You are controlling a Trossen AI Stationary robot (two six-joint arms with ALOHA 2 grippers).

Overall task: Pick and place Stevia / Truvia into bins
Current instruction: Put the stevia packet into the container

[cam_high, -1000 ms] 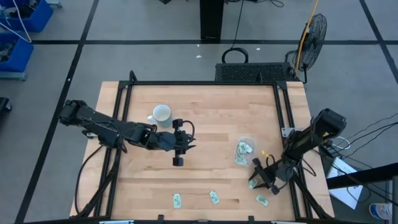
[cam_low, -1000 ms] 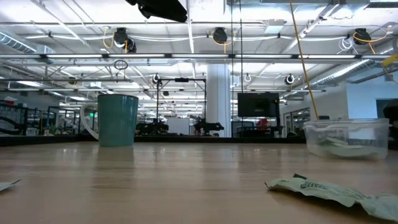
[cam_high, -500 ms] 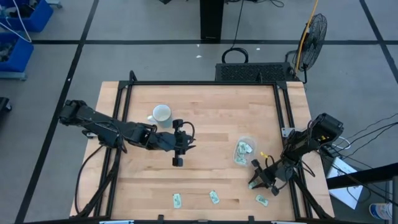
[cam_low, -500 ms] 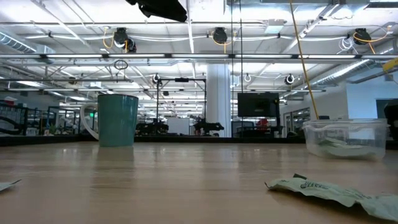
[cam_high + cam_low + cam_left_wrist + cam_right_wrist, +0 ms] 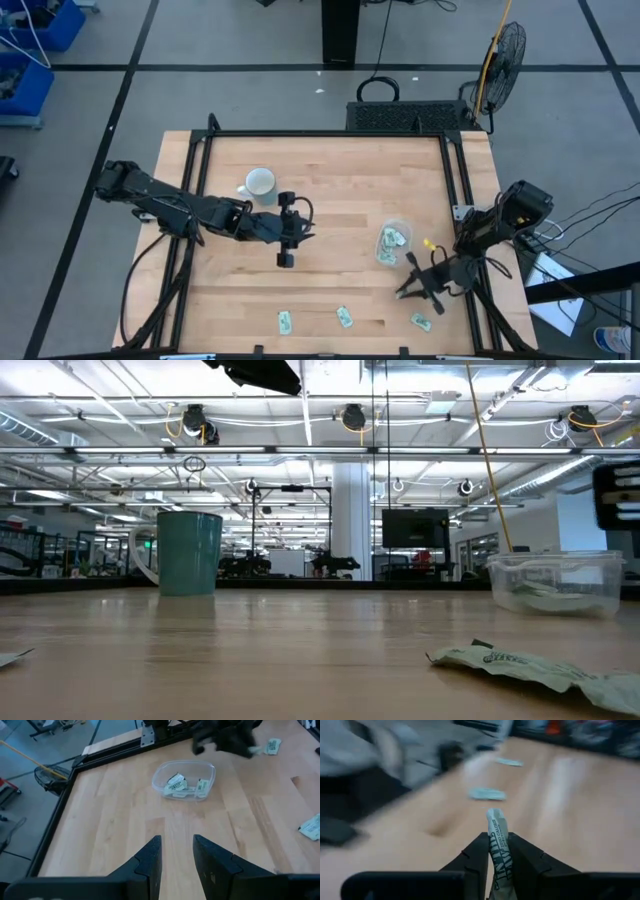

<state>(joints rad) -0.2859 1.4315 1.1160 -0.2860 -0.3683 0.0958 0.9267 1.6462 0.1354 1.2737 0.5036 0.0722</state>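
Packet (image 5: 499,845) of pale green and white sweetener stands pinched between the right gripper's (image 5: 499,851) two dark fingers, its printed end poking out past the tips. In the high view that right gripper (image 5: 416,283) sits near the bench's right edge, toward the near right corner, just short of the clear tub (image 5: 392,243).

The tub already holds a few packets. More lie loose on the bench: one (image 5: 420,322) close to the near right corner, and two (image 5: 285,322) (image 5: 345,317) along the near edge. The low view shows a crumpled one (image 5: 520,664) close to the camera.

The left gripper (image 5: 287,243) waits over the middle of the bench, beside the teal mug (image 5: 260,183), its fingers a little apart and empty.

Likely risks from here:
- The packet is thin and limp, held by one end only; a quick swing could let it slide out or flop sideways.
- If the fingers part before the gripper is squarely over the tub, the light packet may drift and land on the bench or catch on the rim.
- The tub looks light, so a low approach that clips its wall could push it or tip it.
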